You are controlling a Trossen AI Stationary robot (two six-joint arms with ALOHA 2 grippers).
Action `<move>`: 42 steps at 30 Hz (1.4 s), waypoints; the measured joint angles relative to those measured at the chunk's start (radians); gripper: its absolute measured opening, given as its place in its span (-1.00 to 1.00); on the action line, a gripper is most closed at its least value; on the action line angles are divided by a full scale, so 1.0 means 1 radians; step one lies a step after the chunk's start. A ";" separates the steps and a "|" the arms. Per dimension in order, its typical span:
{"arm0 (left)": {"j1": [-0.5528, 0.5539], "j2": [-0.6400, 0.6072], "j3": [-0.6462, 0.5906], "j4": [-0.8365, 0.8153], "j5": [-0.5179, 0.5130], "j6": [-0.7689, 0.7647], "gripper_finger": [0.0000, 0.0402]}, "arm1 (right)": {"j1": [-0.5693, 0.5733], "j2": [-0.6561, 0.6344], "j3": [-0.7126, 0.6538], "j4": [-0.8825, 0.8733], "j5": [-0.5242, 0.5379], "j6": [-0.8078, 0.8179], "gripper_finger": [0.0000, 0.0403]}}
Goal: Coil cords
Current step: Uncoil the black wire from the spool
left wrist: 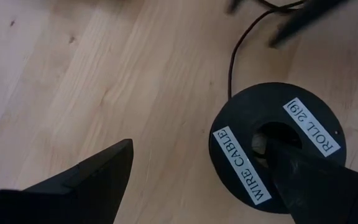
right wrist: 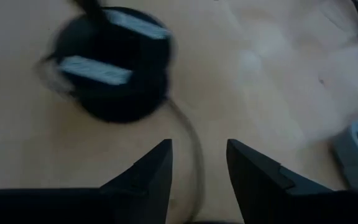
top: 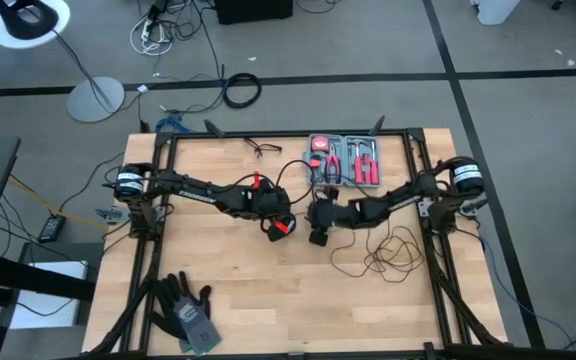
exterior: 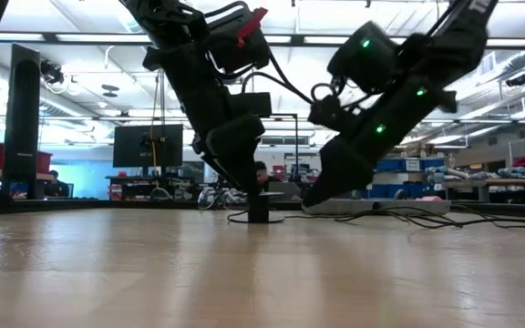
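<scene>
The cords (top: 388,250), one very thin black cable, are seen near the middle of the table (top: 268,320), with the loose length tangled in open loops toward four o'clock from the centre and the other end running to a small round black spool (left wrist: 272,146). White labels are carried on the spool's face, reading "WIRE CABLE" and "ROLL 219".

The left gripper (left wrist: 197,180) is held over the spool with its fingers spread wide; one finger (left wrist: 316,177) appears to be set into the spool's central hole, the other stands clear on the bare wood. The right gripper (right wrist: 197,165) is placed just beside the spool at about three o'clock, its fingers parted with the thin cable lying between them, not visibly pinched.

The spool could be tipped or dragged if the inserted finger is moved sideways. The cable could slip from the parted right fingers if tension is taken up before a grip is made. The loose loops could be pulled into a knot, or snagged on the grey tool case (top: 346,160) at twelve o'clock.
</scene>
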 joint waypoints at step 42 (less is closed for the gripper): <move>0.039 -0.051 -0.002 -0.238 -0.109 -0.132 0.83 | 0.162 -0.206 -0.006 -0.660 -0.331 0.355 -1.00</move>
